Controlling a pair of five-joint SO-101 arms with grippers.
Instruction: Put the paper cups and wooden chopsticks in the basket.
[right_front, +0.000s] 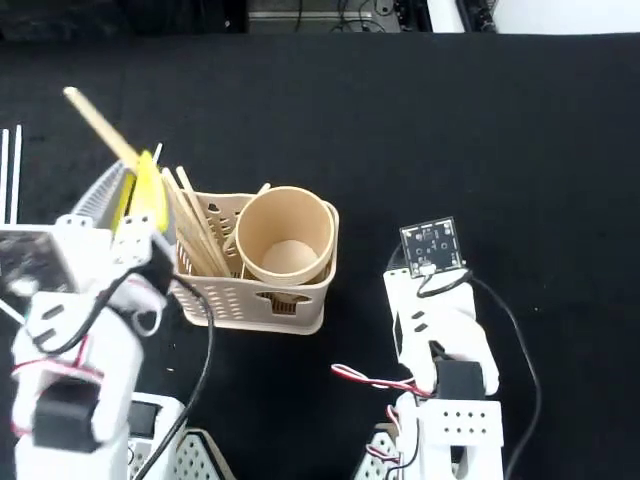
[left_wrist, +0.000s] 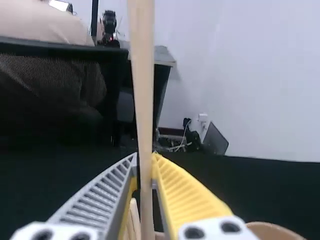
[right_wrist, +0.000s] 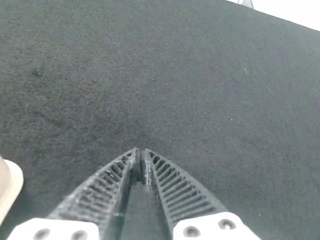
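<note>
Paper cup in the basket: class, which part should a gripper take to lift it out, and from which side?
Probably the rim of the paper cup, from above, one finger inside: it stands upright, mouth open, and the basket hems in its sides.

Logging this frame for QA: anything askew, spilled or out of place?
Several wooden chopsticks are not in the basket yet. One is clamped in the left gripper and slants away over the table. The chopsticks in the basket lean unevenly against the wall nearest that gripper, and the paper cup stands upright inside. Nothing looks spilled or damaged.
</note>
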